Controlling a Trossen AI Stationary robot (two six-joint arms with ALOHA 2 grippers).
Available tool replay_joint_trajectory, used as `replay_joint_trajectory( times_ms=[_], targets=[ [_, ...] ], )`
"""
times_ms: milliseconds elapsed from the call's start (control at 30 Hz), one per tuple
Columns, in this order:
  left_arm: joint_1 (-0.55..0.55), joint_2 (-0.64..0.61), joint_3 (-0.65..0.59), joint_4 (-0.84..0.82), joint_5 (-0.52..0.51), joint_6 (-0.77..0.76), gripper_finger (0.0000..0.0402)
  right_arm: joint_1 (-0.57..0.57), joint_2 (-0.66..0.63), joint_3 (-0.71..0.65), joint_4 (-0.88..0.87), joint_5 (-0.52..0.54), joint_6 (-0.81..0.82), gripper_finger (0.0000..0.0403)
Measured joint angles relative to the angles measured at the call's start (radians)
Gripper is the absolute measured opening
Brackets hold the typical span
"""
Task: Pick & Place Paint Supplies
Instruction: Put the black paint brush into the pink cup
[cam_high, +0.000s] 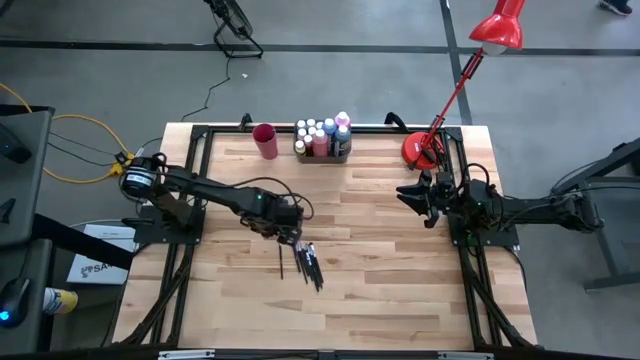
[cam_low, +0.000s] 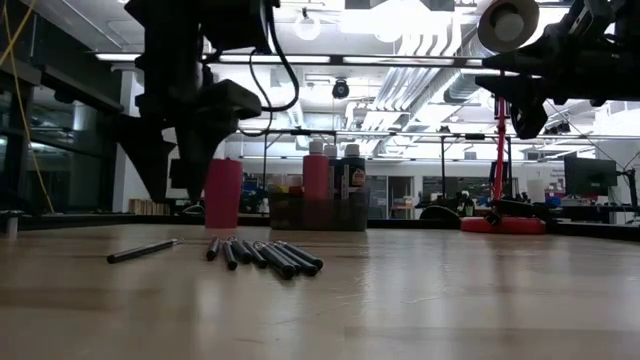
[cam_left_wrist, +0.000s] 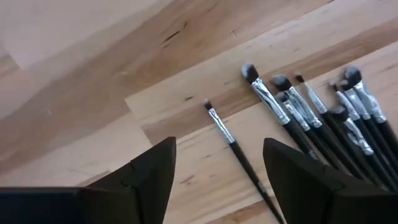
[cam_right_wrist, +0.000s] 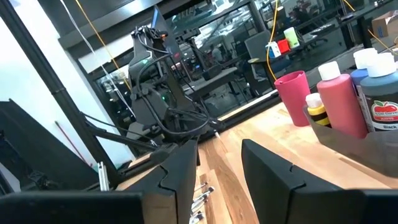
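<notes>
Below left gripper (cam_left_wrist: 214, 171), fingers spread, lone thin dark-handled paintbrush (cam_left_wrist: 233, 146) lies between them on wooden table (cam_high: 400, 290) (nothing pinched). Risk: closing skewed rolls it toward brush cluster (cam_high: 310, 265) just beside. Right gripper (cam_high: 418, 194) waits well apart, part-spread, empty.

Left pincer (cam_high: 290, 238) hovers mid-table, jaws apart; right pincer (cam_high: 413, 195) waits at right edge, part-open.

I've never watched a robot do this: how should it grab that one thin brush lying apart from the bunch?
Take the lone brush mid-handle from straight above, fingers either side. It lies flat, clear of the other brushes, and the open left gripper hangs right over it.
</notes>
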Motion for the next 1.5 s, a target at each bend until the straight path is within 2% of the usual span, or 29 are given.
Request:
replay_joint_trajectory(
  times_ms=[233,633,1100,1500],
  targets=[
    [0.001,0.065,0.000,0.021,0.021,-0.056,0.0218,0.000,0.000,0.000,-0.003,0.000,0.000,0.0122],
    [0.030,0.158,0.001,0.094,0.042,-0.056,0.0171,0.000,0.000,0.000,-0.036,0.000,0.000,0.0122],
    [0.041,0.192,0.003,0.060,0.038,-0.058,0.0161,0.000,0.000,0.000,-0.043,0.000,0.000,0.0122],
    [0.041,0.239,0.011,0.069,0.041,-0.061,0.0074,0.000,0.000,0.000,-0.044,0.000,0.000,0.0122]
  ],
)
